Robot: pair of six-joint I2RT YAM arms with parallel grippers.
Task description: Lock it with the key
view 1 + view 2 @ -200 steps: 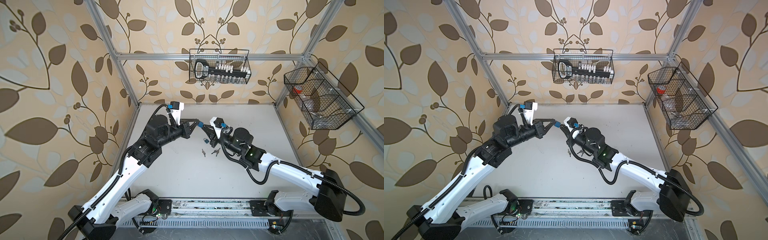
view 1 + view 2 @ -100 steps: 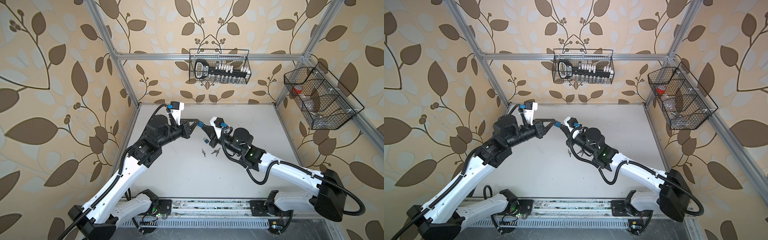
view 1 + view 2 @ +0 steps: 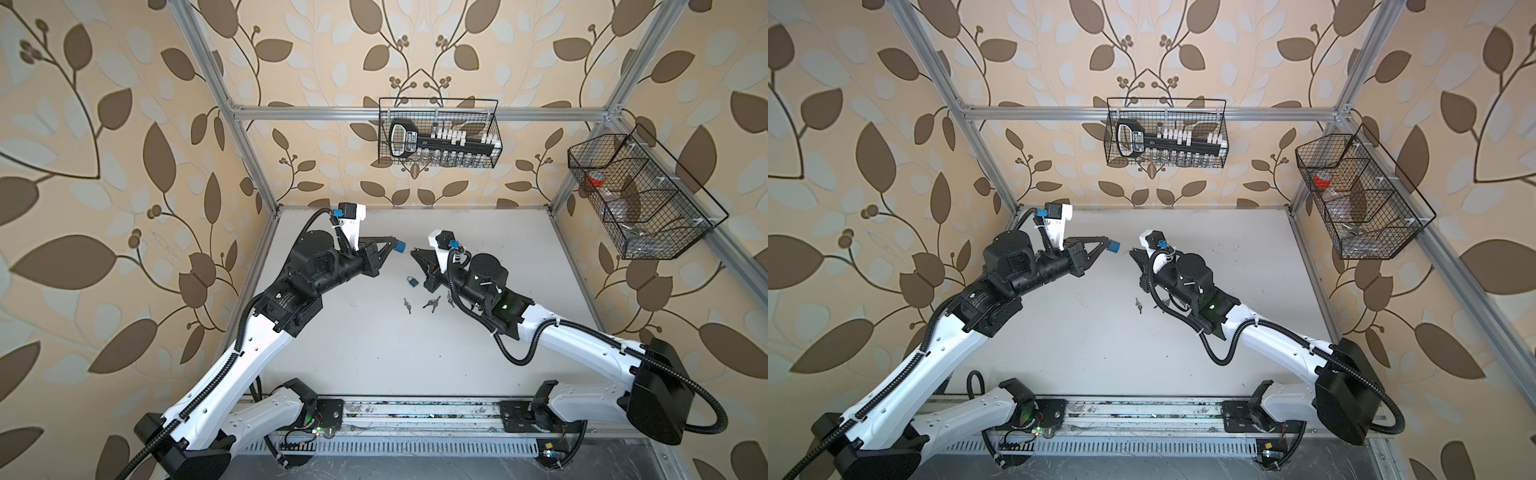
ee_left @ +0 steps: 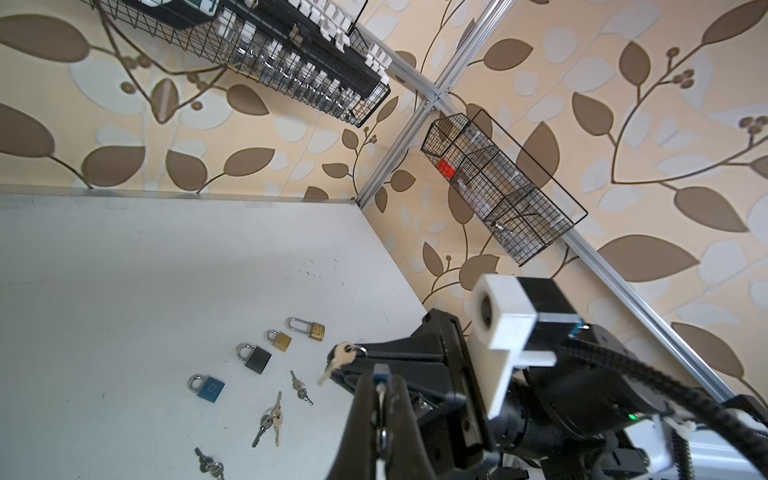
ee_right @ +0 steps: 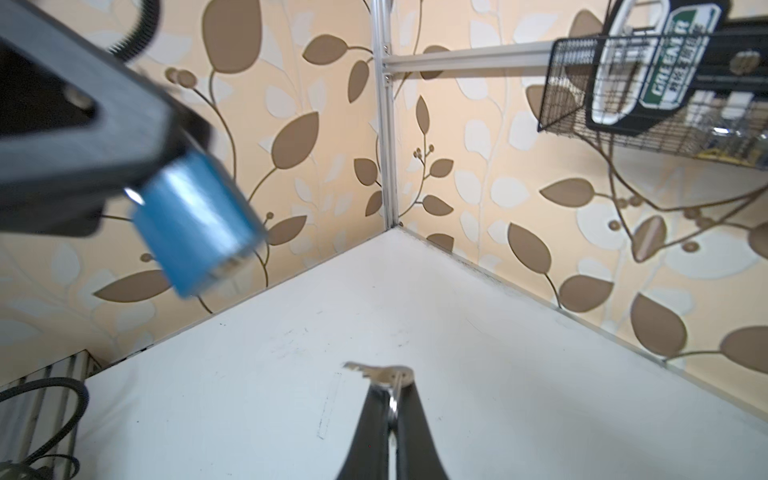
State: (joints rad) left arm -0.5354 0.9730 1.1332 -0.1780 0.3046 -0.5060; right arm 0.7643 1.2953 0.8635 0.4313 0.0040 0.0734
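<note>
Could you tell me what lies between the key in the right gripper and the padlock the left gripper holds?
Nothing: only a short air gap separates key and held padlock, with bare table behind it in both top views.

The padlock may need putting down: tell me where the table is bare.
Bare: the table's wide front stretch up to the base rail, and its back right corner. Crowded: the middle, where spare padlocks and keys lie by the right gripper.

The held blue padlock (image 5: pixel 195 220) looks glossy, the key (image 5: pixel 376 372) bright metal, the table (image 3: pixel 374 353) matt (faintly scuffed).
</note>
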